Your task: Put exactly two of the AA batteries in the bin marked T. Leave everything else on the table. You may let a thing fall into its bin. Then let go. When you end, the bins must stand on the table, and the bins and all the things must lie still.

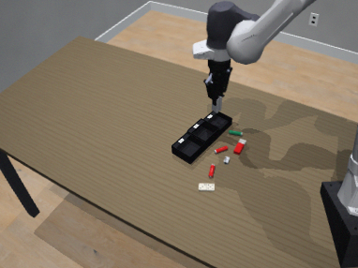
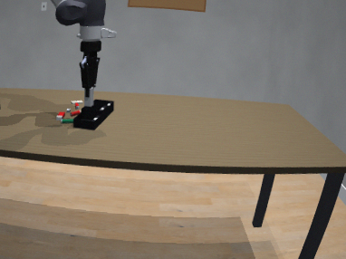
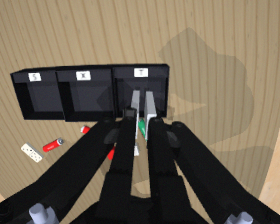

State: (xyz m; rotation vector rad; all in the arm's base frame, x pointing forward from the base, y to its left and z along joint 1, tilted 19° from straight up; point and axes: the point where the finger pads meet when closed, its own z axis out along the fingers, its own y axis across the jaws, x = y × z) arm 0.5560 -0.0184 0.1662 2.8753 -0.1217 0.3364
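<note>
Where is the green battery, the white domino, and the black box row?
green battery (image 1: 235, 132), top view, the middle of its body.
white domino (image 1: 206, 186), top view, the centre of its face.
black box row (image 1: 179, 146), top view, the outer wall at the near end.

Arm upright, fingers shut, pointing straight down.

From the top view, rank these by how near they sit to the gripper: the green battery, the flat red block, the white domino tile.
Gripper hangs over the end compartment of the black three-bin tray.
1. Green cylindrical battery, just beside that end of the tray.
2. Flat red rectangular block, a little farther out on the same side.
3. White domino tile, farthest, past the tray's other end near the table's front edge.
</note>
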